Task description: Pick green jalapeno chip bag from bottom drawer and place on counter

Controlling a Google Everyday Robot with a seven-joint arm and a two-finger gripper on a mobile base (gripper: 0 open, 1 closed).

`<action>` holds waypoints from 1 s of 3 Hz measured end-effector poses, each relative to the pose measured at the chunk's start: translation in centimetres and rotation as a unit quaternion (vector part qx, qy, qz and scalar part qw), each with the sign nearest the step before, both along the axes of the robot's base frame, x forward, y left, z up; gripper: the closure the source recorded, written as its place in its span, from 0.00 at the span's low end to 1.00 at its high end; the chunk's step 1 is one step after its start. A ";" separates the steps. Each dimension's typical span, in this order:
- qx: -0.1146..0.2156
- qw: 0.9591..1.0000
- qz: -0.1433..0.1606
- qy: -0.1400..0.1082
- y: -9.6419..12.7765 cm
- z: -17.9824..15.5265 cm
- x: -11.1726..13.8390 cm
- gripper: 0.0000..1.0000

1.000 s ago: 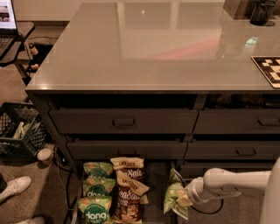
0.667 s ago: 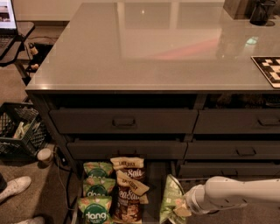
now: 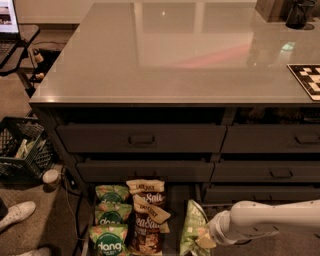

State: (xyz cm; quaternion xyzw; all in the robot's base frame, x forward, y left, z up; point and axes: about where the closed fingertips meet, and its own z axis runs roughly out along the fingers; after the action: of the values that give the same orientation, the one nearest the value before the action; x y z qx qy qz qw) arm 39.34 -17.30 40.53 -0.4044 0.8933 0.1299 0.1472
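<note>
The bottom drawer (image 3: 176,204) is pulled open at the foot of the cabinet. In it lie three green "dang" bags (image 3: 109,244) and brown-and-cream Sea Salt bags (image 3: 148,216). The slim pale-green jalapeno chip bag (image 3: 192,226) stands upright at the drawer's right side. My gripper (image 3: 205,240), on a white arm reaching in from the right, is shut on the bag's lower right edge. The glossy grey counter (image 3: 165,55) spreads wide above the drawers.
Dark drawers with recessed handles (image 3: 142,140) sit above the open one. A checkered board (image 3: 307,79) and dark containers (image 3: 299,13) are on the counter's right side. A black crate (image 3: 22,147), a white cup (image 3: 51,177) and a shoe (image 3: 17,212) lie on the floor at left.
My gripper has moved left and a little higher with the pale-green bag in it. The bag now stands nearer the Sea Salt bags.
</note>
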 end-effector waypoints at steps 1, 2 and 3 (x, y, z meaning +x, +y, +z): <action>0.012 1.000 0.021 -0.007 1.9 2.1 -0.4 1.00; 0.035 0.998 0.050 -0.018 4.1 4.2 -1.1 1.00; 0.056 0.995 0.077 -0.026 5.8 5.9 -1.9 1.00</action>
State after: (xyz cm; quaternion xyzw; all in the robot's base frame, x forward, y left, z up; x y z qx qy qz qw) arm 37.45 -11.52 46.40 -0.4666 0.8466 0.1797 0.1821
